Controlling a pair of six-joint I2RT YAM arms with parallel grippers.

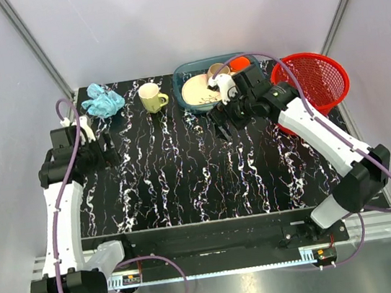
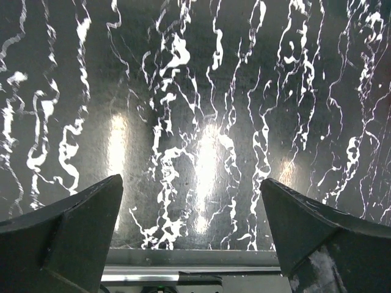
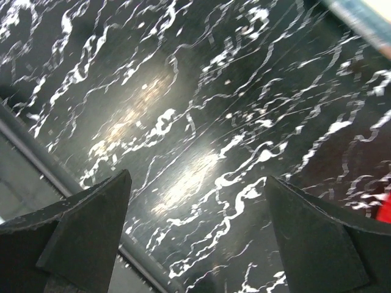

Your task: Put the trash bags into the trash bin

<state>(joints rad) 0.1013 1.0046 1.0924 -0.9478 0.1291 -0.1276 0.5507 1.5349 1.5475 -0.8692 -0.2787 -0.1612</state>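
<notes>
Lab test booth, plain white walls (image 1: 163,20)

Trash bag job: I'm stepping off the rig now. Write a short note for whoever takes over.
Left gripper: jaws open, empty, over bare table.
Right gripper: jaws open, empty, near the teal tray.
Trash bag: crumpled at the table's far-left corner, not held.
Trash bin: far right, no bag in it.
Done: nothing yet.
Left: grasp the bag, carry it across, drop it in the bin.
</notes>
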